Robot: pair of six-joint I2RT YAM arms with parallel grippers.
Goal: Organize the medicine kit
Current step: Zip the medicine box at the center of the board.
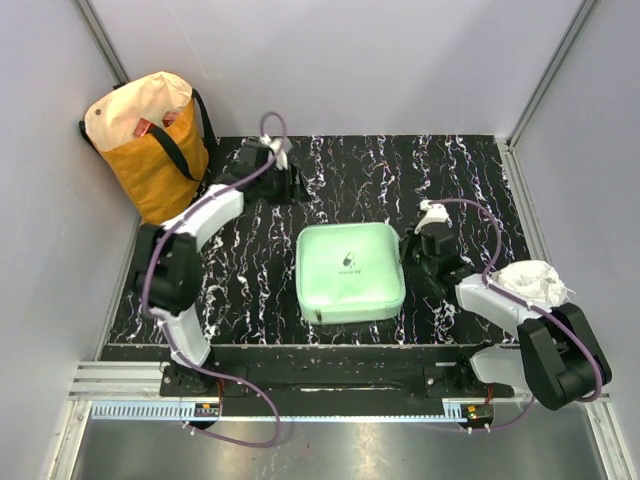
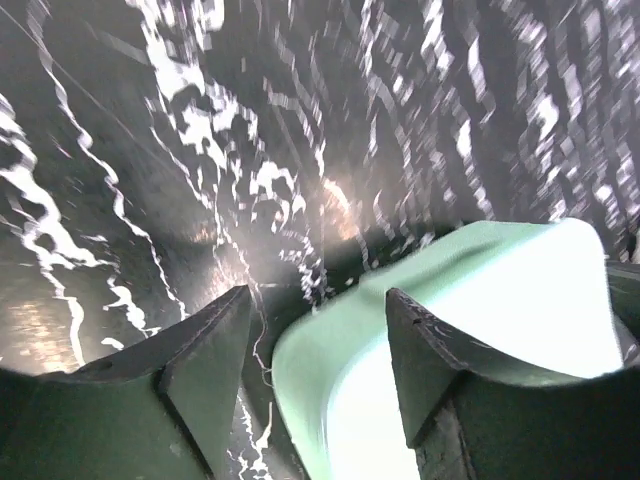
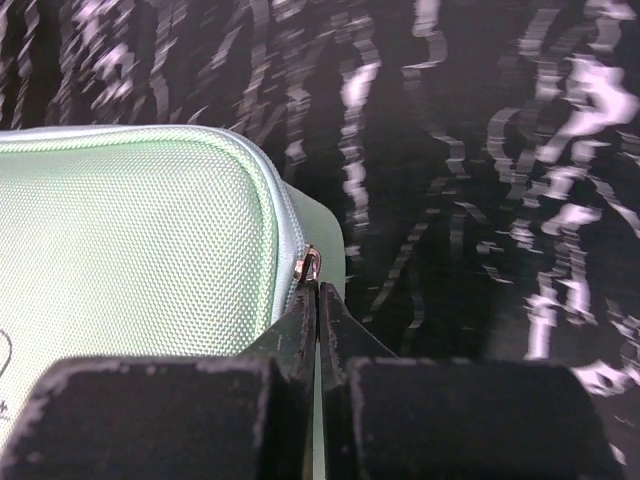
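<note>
Tote bag [image 1: 150, 140]: yellow and cream, standing in the far corner, well to the left of the left gripper's fingers and apart from them.
Left gripper [image 2: 318, 295]: released. Its two fingers [image 2: 200, 380] stand spread apart with nothing clasped, well above the table.
Table [image 1: 250, 280]: black with white veining. It lies under and ahead of the left fingers, and runs on to the right of the right fingers.
Medicine kit [image 1: 350, 272]: mint-green zip case lying flat mid-table, lid closed and facing up. It is nearer the robot than the left fingertips and a little to their right, with a gap between, and one rounded corner shows past the right-hand finger. Its right edge meets the tips of the right fingers.
Logo [image 1: 350, 262]: small dark mark on the lid, left of the right fingers.
Zip pull [image 3: 311, 264]: small metal tab at the kit's corner seam, sitting at the very tips of the right fingers.
Right gripper [image 3: 318, 290]: clenched, fingers pressed flat together, pinching the zip pull.
White crumpled bundle [image 1: 535, 282]: at the table's right edge, to the right of the right fingers. What it is cannot be told.
</note>
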